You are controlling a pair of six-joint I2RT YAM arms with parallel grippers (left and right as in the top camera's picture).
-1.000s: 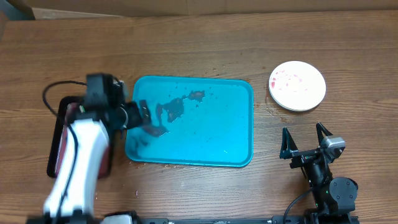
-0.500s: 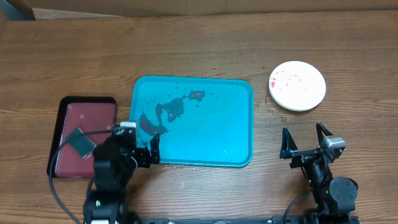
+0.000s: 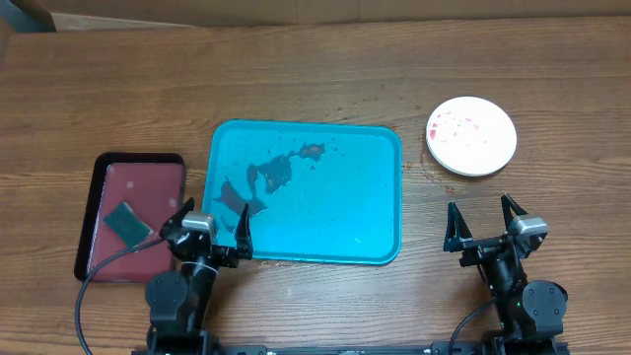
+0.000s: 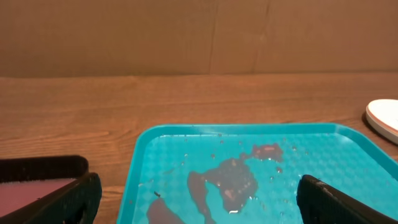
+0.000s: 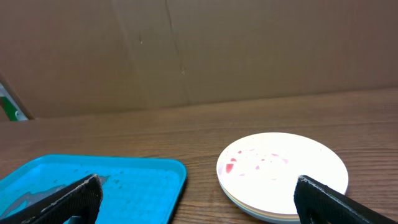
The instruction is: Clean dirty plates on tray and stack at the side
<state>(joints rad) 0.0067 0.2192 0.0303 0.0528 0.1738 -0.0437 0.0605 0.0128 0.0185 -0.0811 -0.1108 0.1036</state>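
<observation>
Note left claw (image 3: pixel 212 222) astride the tray's left edge, spread wide, empty. Find right claw (image 3: pixel 481 219) below-right of tray, likewise spread, empty. Locate plates (image 3: pixel 471 136) stacked right of tray. Beware red smears on top plate: likely residue transfer within stack.

Wooden table (image 3: pixel 315 79), cardboard backdrop (image 5: pixel 186 50)

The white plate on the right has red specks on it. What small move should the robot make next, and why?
Probably the left gripper should reach for the dark pad on the black tray. Both it and the right gripper are open and empty, the pad lies close by, and the white plate shows red specks.
</observation>
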